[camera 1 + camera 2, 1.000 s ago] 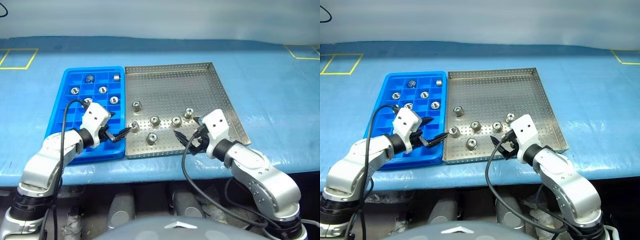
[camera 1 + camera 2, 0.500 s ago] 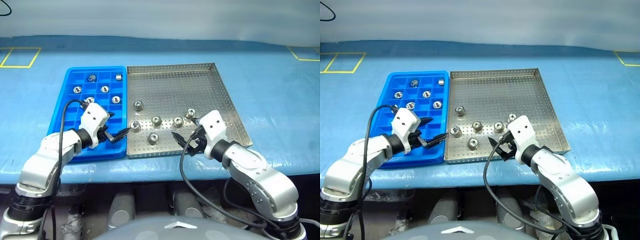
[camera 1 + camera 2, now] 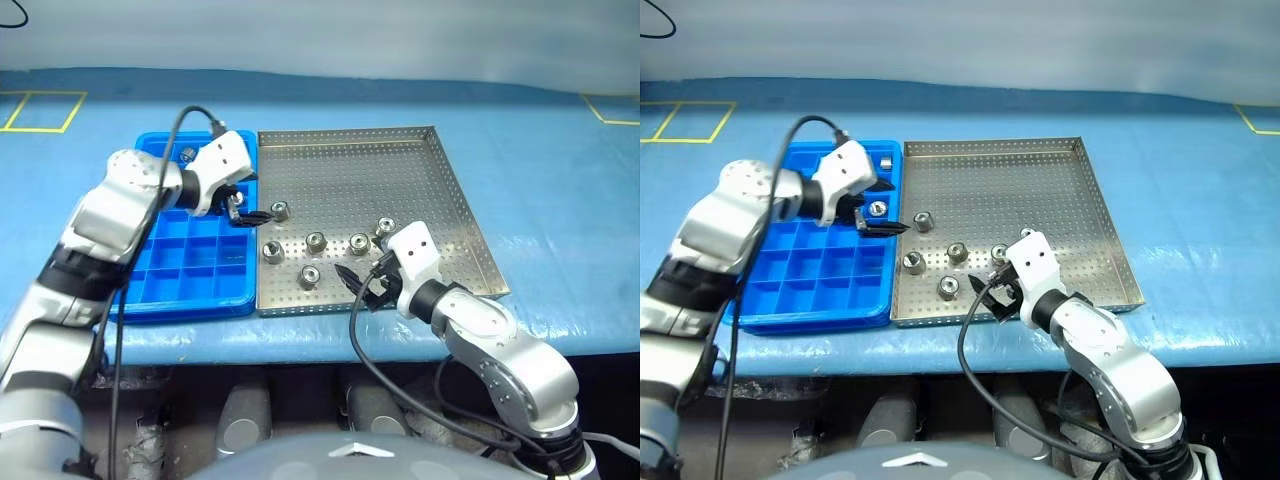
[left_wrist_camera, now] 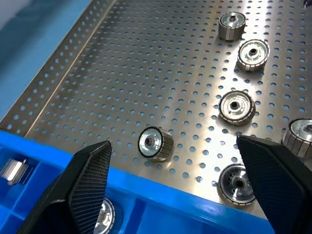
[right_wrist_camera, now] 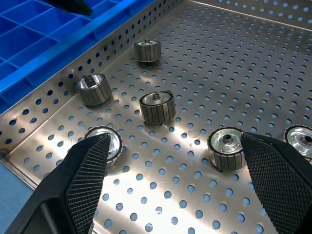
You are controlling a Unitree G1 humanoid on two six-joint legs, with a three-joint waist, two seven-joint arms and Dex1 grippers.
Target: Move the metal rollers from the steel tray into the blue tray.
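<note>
Five metal rollers [image 3: 314, 241] sit loose in the steel tray [image 3: 440, 190]; the sixth [image 4: 155, 143] stands upright near the rim by the blue tray [image 3: 180, 285]. Your left gripper [image 3: 254, 216] hangs wide open and empty just beside it. Close off-centre and it will likely tip over. Your right gripper [image 3: 352, 283], also wide and empty, could knock the front rollers.

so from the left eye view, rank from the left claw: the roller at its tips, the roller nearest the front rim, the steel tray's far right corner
1. Roller at its tips, just right of the left claw.
2. Roller nearest the front rim, toward the robot.
3. Steel tray's far right corner, far side.
</note>
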